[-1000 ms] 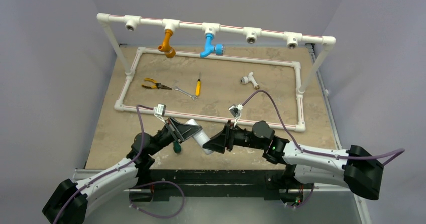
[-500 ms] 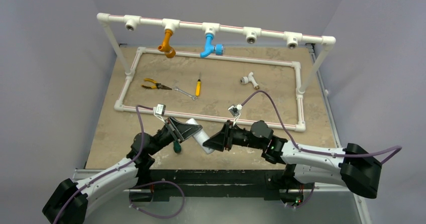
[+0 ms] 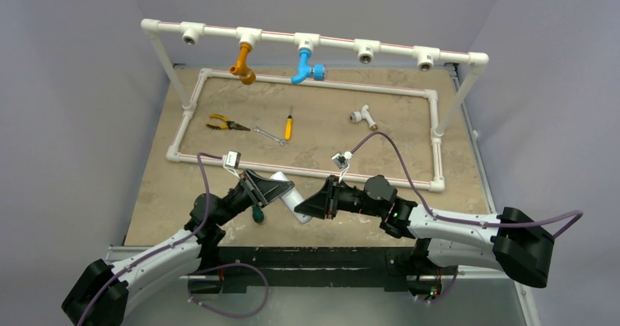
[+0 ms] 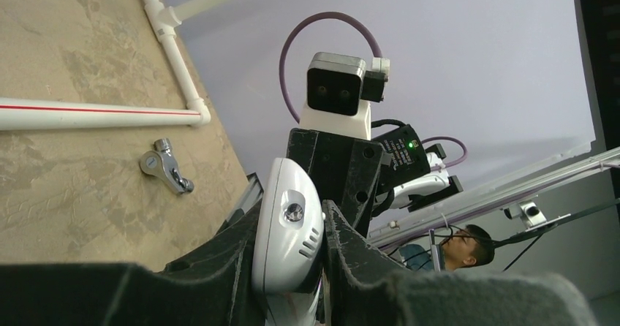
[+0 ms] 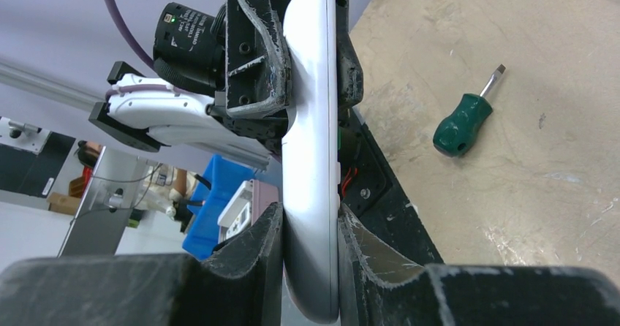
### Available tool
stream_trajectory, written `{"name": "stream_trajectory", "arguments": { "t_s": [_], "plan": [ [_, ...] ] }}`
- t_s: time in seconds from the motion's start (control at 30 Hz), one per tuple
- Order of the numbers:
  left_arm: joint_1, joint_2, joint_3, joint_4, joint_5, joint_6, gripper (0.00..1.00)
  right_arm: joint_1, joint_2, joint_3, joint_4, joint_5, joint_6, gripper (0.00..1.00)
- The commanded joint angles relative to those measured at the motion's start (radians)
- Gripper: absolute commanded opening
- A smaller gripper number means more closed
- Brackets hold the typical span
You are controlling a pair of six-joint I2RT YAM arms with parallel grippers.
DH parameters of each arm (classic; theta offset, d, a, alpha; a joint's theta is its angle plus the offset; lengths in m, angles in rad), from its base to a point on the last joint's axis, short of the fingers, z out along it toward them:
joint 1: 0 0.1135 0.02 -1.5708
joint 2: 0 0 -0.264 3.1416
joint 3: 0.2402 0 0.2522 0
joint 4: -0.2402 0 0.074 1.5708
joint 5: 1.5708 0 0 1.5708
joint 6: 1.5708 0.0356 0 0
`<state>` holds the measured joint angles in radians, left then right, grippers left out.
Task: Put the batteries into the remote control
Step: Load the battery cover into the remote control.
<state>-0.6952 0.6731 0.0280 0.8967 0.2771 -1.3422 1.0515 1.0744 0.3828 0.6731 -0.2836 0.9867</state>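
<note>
Gripping remote control point(image 3: 294, 199) w/ left pincer point(image 4: 287, 229), lower center of frame; clamping it w/ right pincer point(image 5: 309, 215) too, from opp. end, above table point(image 3: 380, 154).

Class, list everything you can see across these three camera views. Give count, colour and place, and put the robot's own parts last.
remote control: one, white, held off the table between both grippers
green screwdriver: one, on the table by the left gripper
pipe frame: one, white, rectangle on the table plus raised bar
taps: two, orange tap and blue tap, on the bar
pliers: one, yellow handles, inside the frame, left
wrench: one, silver, beside the pliers
yellow screwdriver: one, beside the wrench
T-fitting: one, white, inside the frame, right
metal fitting: one, shiny, outside a frame corner
table: one, tan
left gripper: black, shut on the remote control
right gripper: black, shut on its other end
</note>
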Motion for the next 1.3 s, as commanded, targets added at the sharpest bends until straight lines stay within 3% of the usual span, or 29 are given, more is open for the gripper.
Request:
{"name": "stream_trajectory", "arguments": {
  "t_s": [0.0, 0.13, 0.23, 0.6, 0.73, 0.8, 0.87, 0.93, 1.07, 1.27],
  "plan": [
    [-0.001, 0.005, 0.018, 0.060, -0.012, 0.010, 0.00, -0.003, 0.002, 0.014, 0.025, 0.003, -0.013, 0.09],
    [-0.001, 0.012, 0.019, 0.062, -0.013, 0.011, 0.00, -0.002, 0.012, 0.026, 0.011, -0.003, -0.017, 0.30],
    [0.000, 0.023, 0.021, 0.068, -0.015, 0.010, 0.00, -0.002, 0.021, 0.031, 0.014, -0.014, -0.019, 0.36],
    [-0.002, 0.049, 0.022, 0.090, -0.005, 0.010, 0.00, -0.002, 0.005, 0.015, 0.020, -0.004, -0.023, 0.12],
    [-0.001, 0.054, 0.023, 0.090, 0.004, 0.010, 0.23, -0.002, -0.019, 0.009, 0.007, 0.019, -0.036, 0.00],
    [-0.001, 0.053, 0.026, 0.084, 0.018, 0.013, 0.39, -0.002, -0.039, 0.002, -0.009, 0.040, -0.048, 0.00],
    [-0.001, 0.051, 0.034, 0.056, 0.031, 0.018, 0.48, -0.002, -0.065, 0.002, -0.040, 0.064, -0.064, 0.00],
    [-0.001, 0.046, 0.047, 0.018, 0.045, 0.024, 0.71, -0.002, -0.098, 0.005, -0.072, 0.089, -0.090, 0.00],
    [0.000, 0.016, 0.050, -0.063, 0.083, 0.031, 1.00, -0.002, -0.182, 0.012, -0.186, 0.176, -0.134, 0.00],
    [0.000, -0.168, 0.044, -0.363, 0.103, 0.074, 1.00, -0.002, -0.307, 0.087, -0.595, 0.468, -0.230, 0.00]
  ]
}}
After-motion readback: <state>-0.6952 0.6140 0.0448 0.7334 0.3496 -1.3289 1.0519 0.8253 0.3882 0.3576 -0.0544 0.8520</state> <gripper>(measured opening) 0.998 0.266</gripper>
